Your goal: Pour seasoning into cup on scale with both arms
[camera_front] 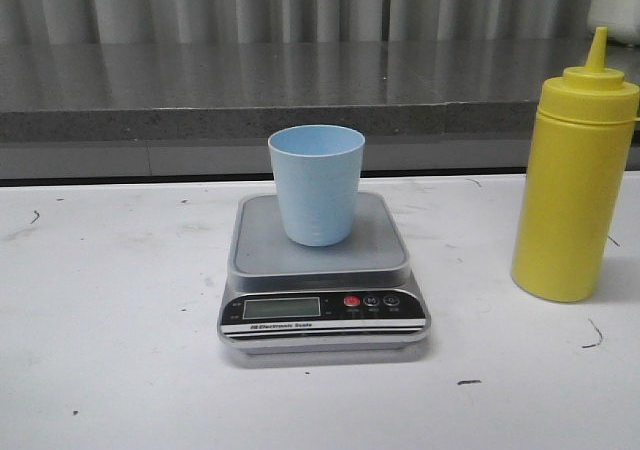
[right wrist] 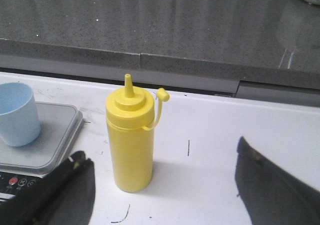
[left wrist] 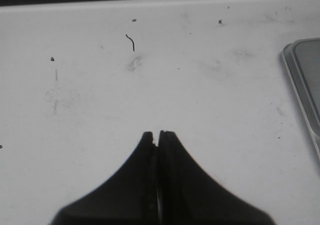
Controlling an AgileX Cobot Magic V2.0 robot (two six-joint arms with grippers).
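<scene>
The tall opaque yellow plastic squeeze bottle of seasoning (right wrist: 130,140) stands upright on the white surface (camera_front: 110,350), ahead of the right gripper (right wrist: 162,185) and nearer its left jaw than its right; nothing touches it. Those jaws are spread wide, one dark finger at each side of the right wrist view, with the bottle beyond their tips. The bottle's long axis is vertical, its conical nozzle pointing straight up, and a small tethered cap hangs off to one side of the shoulder.

Beside the bottle, well apart from it, sits the flat silver-grey digital scale (camera_front: 322,270), its display and red button facing the robot. The small pale-blue plastic cup (camera_front: 316,184) stands upright on the platform, mouth open upward.

The left gripper (left wrist: 158,133) has its jaws pressed together, holding nothing, above bare surface; the scale's edge (left wrist: 305,85) lies off to its side. Behind everything runs a dark grey stone counter (camera_front: 200,90).
</scene>
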